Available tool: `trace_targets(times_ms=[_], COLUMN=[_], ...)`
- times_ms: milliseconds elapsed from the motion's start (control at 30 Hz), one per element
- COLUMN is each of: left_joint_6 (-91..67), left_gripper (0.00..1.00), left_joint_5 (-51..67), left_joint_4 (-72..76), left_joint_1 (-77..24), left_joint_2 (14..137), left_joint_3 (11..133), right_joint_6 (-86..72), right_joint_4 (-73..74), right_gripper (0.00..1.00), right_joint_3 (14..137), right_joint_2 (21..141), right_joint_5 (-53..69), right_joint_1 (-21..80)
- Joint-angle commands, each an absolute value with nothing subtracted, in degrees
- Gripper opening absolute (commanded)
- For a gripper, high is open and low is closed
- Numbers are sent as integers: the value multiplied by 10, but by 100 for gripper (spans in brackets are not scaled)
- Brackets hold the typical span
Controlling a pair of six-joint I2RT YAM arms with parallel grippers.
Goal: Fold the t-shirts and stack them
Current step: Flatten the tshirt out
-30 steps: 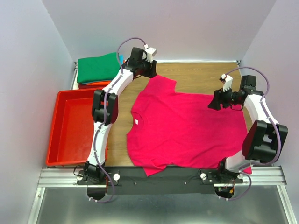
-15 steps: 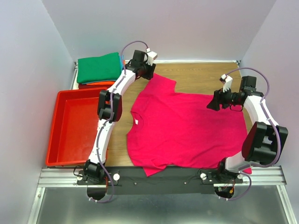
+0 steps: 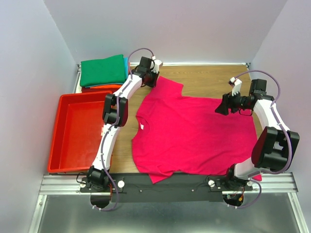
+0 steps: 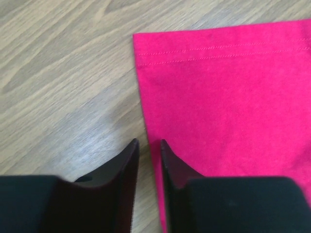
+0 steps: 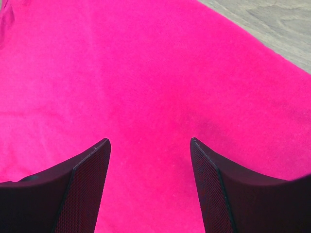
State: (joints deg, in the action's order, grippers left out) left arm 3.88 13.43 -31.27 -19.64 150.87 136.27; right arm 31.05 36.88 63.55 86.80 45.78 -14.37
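A magenta-pink t-shirt (image 3: 194,136) lies spread flat on the wooden table. My left gripper (image 3: 154,80) is down at the far-left sleeve. In the left wrist view its jaws (image 4: 148,141) stand a narrow gap apart, straddling the sleeve's side edge (image 4: 146,107), one finger over wood and one over cloth. My right gripper (image 3: 221,108) hovers over the shirt's far-right part, open wide (image 5: 149,141), with only pink cloth (image 5: 146,73) below it. A folded green t-shirt (image 3: 103,70) tops a stack at the back left, with a teal edge and orange-red layers (image 3: 99,88) under it.
A red plastic tray (image 3: 56,136) sits at the left, in front of the folded stack. Bare wood (image 3: 209,80) shows behind the shirt. Walls close in the table at the back and on both sides.
My left gripper has moved slightly left and down to the sleeve's edge, and its jaws have narrowed. The right arm and the shirt have not moved.
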Motion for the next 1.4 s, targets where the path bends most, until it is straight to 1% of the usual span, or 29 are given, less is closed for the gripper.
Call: trace_targets(times_ms=[0, 33, 67, 100, 133, 167, 200, 267, 367, 467, 567, 633, 700, 767, 833, 967, 1033, 1067, 1133, 1200, 1300, 1367], left_joint_6=[27, 30, 32, 33, 29, 27, 26, 20, 12, 7, -17, -34, -55, -76, -94, -110, -113, -114, -120, -126, -133, -135], left_gripper=[26, 25, 24, 19, 17, 15, 11, 10, 8, 8, 13, 18, 20, 22, 24, 29, 31, 31, 32, 36, 39, 40], left_joint_5=[128, 128, 127, 125, 122, 119, 116, 119, 126, 124, 86, 85, 97, 142, 149, 194, 209, 235, 256, 266, 280, 278], left_joint_4=[-387, -376, -366, -353, -323, -312, -302, -283, -260, -254, -238, -236, -230, -222, -220, -263, -277, -277, -269, -262, -257, -263], left_joint_1=[-199, -200, -200, -199, -197, -196, -193, -190, -190, -189, -185, -172, -152, -139, -129, -125, -125, -124, -124, -123, -123, -123], left_joint_2=[1497, 1485, 1469, 1434, 1415, 1398, 1366, 1339, 1296, 1275, 1264, 1267, 1278, 1291, 1315, 1383, 1419, 1427, 1440, 1448, 1456, 1462], left_joint_3=[1296, 1274, 1216, 1186, 1153, 1098, 1076, 1016, 963, 953, 965, 1004, 1047, 1090, 1117, 1232, 1262, 1274, 1273, 1271, 1271, 1280], right_joint_6=[307, 307, 306, 306, 306, 306, 306, 306, 306, 307, 308, 308, 308, 308, 308, 309, 309, 309, 310, 310, 310, 310], right_joint_4=[361, 361, 361, 361, 361, 361, 361, 361, 361, 361, 361, 361, 361, 361, 361, 361, 361, 362, 362, 362, 362, 362], right_gripper=[73, 73, 73, 73, 73, 73, 73, 73, 73, 73, 73, 73, 73, 73, 73, 73, 73, 73, 73, 73, 73, 73], right_joint_3=[628, 628, 628, 628, 629, 628, 628, 628, 628, 628, 627, 627, 627, 627, 626, 626, 624, 624, 624, 624, 623, 625], right_joint_2=[860, 860, 860, 860, 859, 860, 860, 860, 860, 861, 861, 861, 862, 862, 861, 861, 862, 862, 865, 865, 866, 867], right_joint_5=[467, 468, 467, 466, 467, 468, 468, 469, 469, 471, 469, 469, 469, 468, 468, 468, 468, 468, 467, 468, 468, 468], right_joint_1=[-150, -151, -151, -152, -152, -153, -154, -154, -154, -154, -154, -154, -154, -154, -154, -154, -154, -155, -154, -154, -154, -154])
